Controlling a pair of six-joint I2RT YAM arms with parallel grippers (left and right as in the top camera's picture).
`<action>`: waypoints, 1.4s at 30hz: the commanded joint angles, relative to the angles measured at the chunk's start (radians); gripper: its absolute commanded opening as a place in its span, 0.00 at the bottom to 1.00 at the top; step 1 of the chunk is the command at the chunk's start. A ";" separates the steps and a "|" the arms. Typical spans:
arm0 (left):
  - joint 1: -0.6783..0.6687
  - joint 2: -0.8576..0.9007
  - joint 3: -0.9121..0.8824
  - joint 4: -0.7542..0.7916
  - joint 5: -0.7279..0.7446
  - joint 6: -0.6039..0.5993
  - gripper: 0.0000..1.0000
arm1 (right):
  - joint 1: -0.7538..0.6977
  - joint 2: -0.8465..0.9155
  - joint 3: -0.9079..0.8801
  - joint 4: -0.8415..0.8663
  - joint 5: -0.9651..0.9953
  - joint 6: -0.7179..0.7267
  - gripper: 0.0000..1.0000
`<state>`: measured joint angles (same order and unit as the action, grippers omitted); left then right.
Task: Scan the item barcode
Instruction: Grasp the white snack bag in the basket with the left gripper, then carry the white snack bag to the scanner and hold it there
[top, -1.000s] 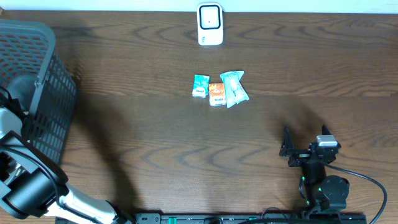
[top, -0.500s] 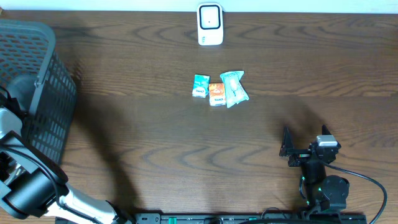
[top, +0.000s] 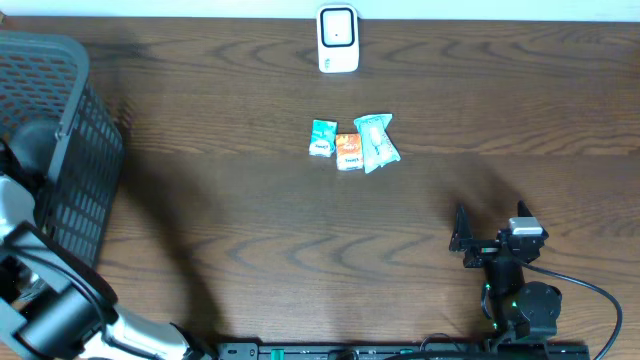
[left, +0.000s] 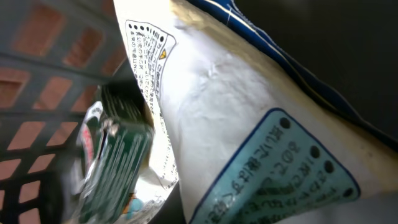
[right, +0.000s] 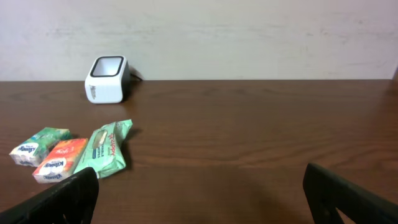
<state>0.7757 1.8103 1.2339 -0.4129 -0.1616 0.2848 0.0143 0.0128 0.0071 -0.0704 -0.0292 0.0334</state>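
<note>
Near edge, right of centre: right pincer low over the counter, fingers spread wide, holding nothing.

Near-left corner: left arm reaches into the dark mesh basket on the left edge. Overhead does not show the basket's contents or the left pincer. Only the left wrist view does: a white bag with a blue-bordered printed label fills the frame, and a green packet lies against it by the mesh. Left pincer is closed tight. Its fingers cannot be made out, so I cannot tell whether it grips the bag.

Mid-counter: teal packet, orange packet and pale green pack in a touching row.

Far edge, centre: white scanner, upright. The right wrist view shows its dark window on top.
</note>
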 joint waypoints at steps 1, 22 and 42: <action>-0.003 -0.122 0.008 0.023 0.145 -0.108 0.07 | -0.006 -0.002 -0.002 -0.005 0.000 0.007 0.99; -0.003 -0.474 0.008 0.177 0.540 -0.430 0.07 | -0.006 -0.002 -0.002 -0.005 0.000 0.007 0.99; -0.003 -0.628 0.008 0.598 0.707 -0.903 0.08 | -0.006 -0.002 -0.002 -0.005 0.000 0.007 0.99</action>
<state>0.7750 1.2240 1.2308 0.1425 0.4900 -0.5125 0.0143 0.0128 0.0071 -0.0704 -0.0292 0.0334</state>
